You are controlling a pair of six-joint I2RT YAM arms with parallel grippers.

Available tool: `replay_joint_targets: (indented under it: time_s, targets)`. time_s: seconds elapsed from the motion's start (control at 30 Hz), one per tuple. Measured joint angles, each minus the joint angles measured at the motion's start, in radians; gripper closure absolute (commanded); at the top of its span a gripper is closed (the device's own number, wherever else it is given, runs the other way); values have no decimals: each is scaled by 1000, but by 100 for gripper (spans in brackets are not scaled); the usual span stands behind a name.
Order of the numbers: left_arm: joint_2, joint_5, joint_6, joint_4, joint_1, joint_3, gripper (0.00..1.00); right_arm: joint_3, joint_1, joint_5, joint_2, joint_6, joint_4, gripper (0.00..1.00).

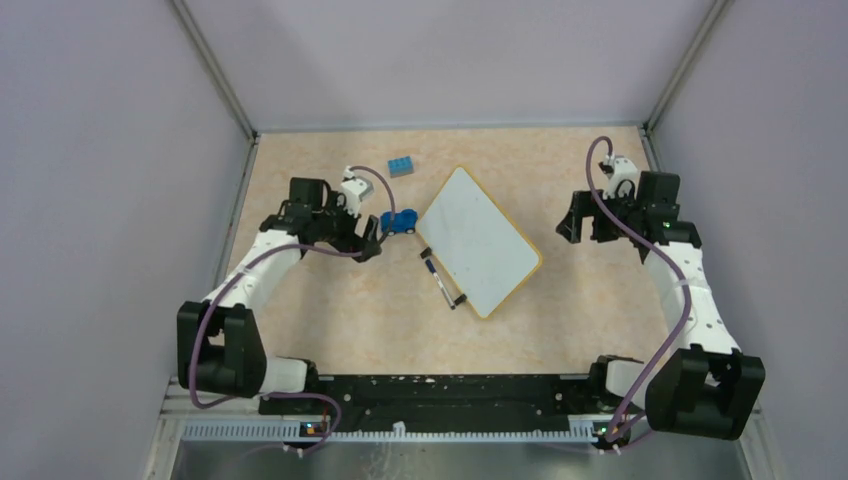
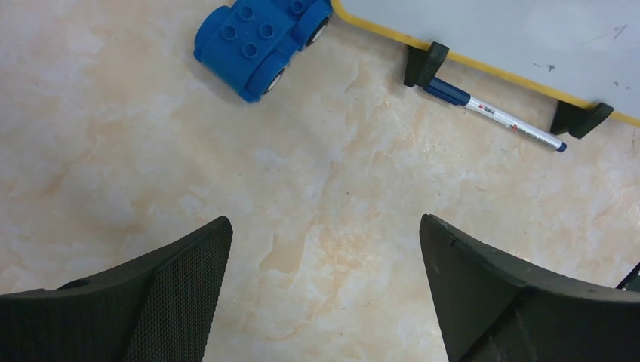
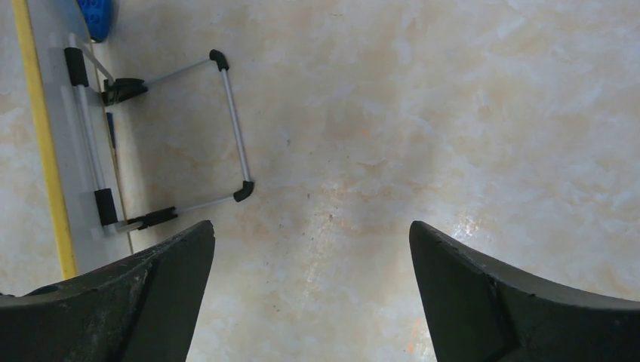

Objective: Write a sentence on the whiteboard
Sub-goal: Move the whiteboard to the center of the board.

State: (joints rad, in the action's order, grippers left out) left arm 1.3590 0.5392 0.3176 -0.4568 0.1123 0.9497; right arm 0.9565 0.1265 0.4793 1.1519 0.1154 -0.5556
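The whiteboard (image 1: 478,240) lies near the middle of the table (image 1: 330,320), turned diagonally, its yellow-orange rim showing along the lower right edge in the top view. In the left wrist view it fills the upper right corner (image 2: 528,30), with a few tiny dark specks on its surface. A marker pen (image 1: 438,281) lies just beside its lower left edge, between the two black clip feet (image 2: 424,64). A blue toy car (image 1: 399,222) sits near the board's left corner, and a blue brick (image 1: 401,166) lies further up. The left gripper (image 1: 372,238) hangs left of the car, fingers (image 2: 189,286) spread wide over bare tabletop and holding nothing. The right gripper (image 1: 572,222), to the right of the board, is likewise spread wide and empty; its camera shows a wire stand (image 3: 234,128) by the board's edge.
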Motion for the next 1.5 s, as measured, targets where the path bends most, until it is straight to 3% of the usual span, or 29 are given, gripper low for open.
replay_joint_targets:
  time_s: [0.27, 0.6, 1.1, 1.27, 1.5]
  targets:
    - [35, -34, 60, 8, 188, 13, 3, 1, 1, 27, 20, -31, -15, 1]
    - [272, -93, 83, 28, 345, 113, 26, 1, 50, 40, 21, -52, -22, 1]
    - [447, -158, 101, 101, 435, 232, 56, 8, 60, 50, 31, -56, -32, 1]
    - [501, -198, 80, 91, 443, 263, 71, 11, 61, 50, 31, -55, -43, 1]
    - [520, -254, -29, 88, 451, 290, 99, 58, 61, 51, 33, -56, -57, 1]
